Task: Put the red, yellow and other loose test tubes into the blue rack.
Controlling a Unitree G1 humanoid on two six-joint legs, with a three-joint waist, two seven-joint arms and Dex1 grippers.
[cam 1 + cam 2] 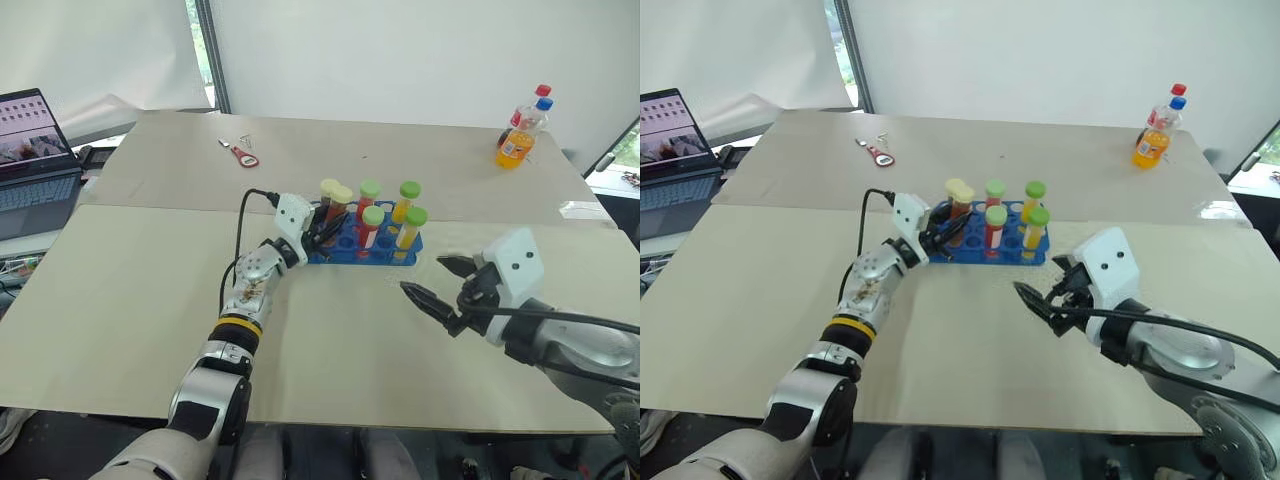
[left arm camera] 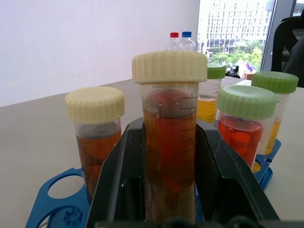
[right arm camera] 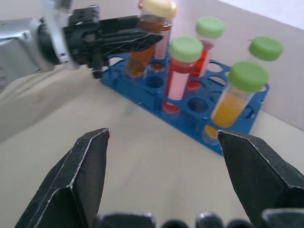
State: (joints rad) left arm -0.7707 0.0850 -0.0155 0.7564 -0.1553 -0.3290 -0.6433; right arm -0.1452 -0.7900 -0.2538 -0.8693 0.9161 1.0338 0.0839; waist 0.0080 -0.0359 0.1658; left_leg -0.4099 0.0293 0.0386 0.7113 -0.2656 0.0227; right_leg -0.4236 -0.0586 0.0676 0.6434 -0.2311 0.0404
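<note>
Right, nearest me: my right claw (image 1: 432, 281) hangs above the table (image 1: 150, 300), fingers spread wide, nothing in it, aimed twd the rack but well short of it. Further out, my left claw (image 1: 322, 228) is at the rack's left end, fingers (image 2: 116, 180) snug on both sides of a brown-orange tube w/ pale yellow cap (image 2: 169, 137). That tube is held raised, not yet seated in the blue rack (image 1: 345, 248). Beside it sits another pale-capped brown-orange tube (image 2: 95, 137). Four green-capped tubes are also upright in the rack: 2 red (image 1: 371, 228), 2 yellow (image 1: 408, 232). Past the rack, a small red tool (image 1: 243, 153) lies on the table. Far right corner: one orange and one dark drink bottle (image 1: 520, 135). Far left: laptop (image 1: 35, 160), lid up.
</note>
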